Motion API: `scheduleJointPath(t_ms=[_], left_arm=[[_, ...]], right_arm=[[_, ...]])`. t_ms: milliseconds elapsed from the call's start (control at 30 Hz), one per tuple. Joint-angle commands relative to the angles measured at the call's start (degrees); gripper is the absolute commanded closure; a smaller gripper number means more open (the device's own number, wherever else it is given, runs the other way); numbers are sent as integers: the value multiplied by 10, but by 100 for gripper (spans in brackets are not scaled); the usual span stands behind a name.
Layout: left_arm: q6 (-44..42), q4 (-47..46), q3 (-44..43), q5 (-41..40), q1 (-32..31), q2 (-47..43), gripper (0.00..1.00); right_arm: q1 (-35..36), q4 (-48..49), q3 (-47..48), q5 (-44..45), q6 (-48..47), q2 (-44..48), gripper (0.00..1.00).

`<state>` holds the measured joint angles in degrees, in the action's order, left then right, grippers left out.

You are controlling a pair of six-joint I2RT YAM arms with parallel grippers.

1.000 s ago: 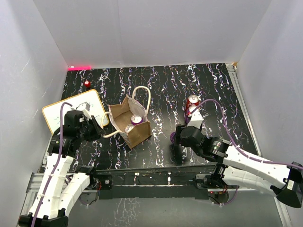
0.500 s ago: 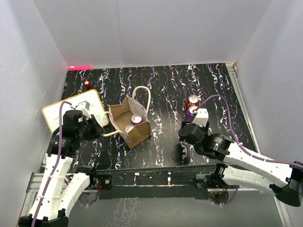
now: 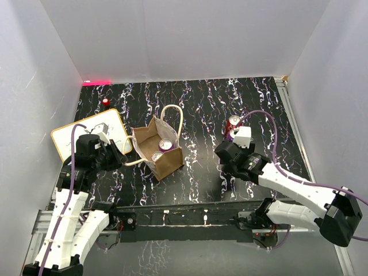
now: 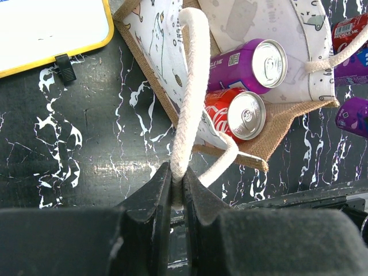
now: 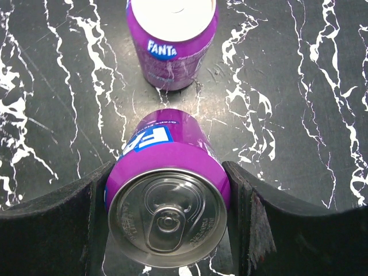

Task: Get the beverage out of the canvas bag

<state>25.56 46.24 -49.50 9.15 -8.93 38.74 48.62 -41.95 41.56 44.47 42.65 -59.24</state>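
The left pincer [image 4: 176,176] is pinched together on a cream-white rope handle [image 4: 194,86] of the tan-brown, stiff canvas bag [image 4: 287,123]. The cord is squeezed flat between its two black fingers [image 4: 146,201]. The bag stands just ahead of this pincer, mouth open, its printed white lining showing. Inside it, ahead and a little right of the fingertips, sit a purple drink can [image 4: 247,63] and, nearer the pincer, a red cola can [image 4: 233,112], both with silver tops. Ahead and to the left of the pincer lies a white board with an orange-yellow rim [image 4: 46,29] and a small black clip [image 4: 65,67] at its edge.

The right pincer [image 5: 169,221] is clamped on a purple Fanta can with a silver pull-tab top [image 5: 167,172], a dark pad [image 5: 52,230] pressed to each side. This beverage is outside the bag and well to its right. Whether it rests on the black, white-veined tabletop [image 5: 299,86] or hangs above it cannot be told. Just beyond the pincer a second purple Fanta can [image 5: 172,40] stands upright. Past that one, farther from the pincer, stands a red can with a silver top [image 3: 234,122].
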Motion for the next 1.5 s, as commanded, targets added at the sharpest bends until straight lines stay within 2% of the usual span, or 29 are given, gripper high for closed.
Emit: scheduleJointPath(t_ms=[0,333,800,867,967,1033,1300,1467], left_arm=[[1,-6,4,-11,4,-2,100],[3,-6,6,-13,4,-4,100],[4,-7,7,-14,4,-2,100],[4,-7,7,-14,4,-2,100],[4,-7,8,-14,4,-1,100],[4,-7,8,-14,4,0,100],[4,-8,8,-13,4,2,100],[4,-8,8,-13,4,3,100]], right_arm=[[-54,107,11,-19,-60,-2,93],[-159,169,6,-107,-128,-43,93],[-194,215,4,-160,-158,-99,90],[-199,215,6,-161,-159,-108,84],[-204,214,6,-164,-160,-116,68],[-206,215,5,-173,-163,-118,53],[-209,202,17,-200,-180,-104,3],[-210,156,46,-192,-168,-63,0]])
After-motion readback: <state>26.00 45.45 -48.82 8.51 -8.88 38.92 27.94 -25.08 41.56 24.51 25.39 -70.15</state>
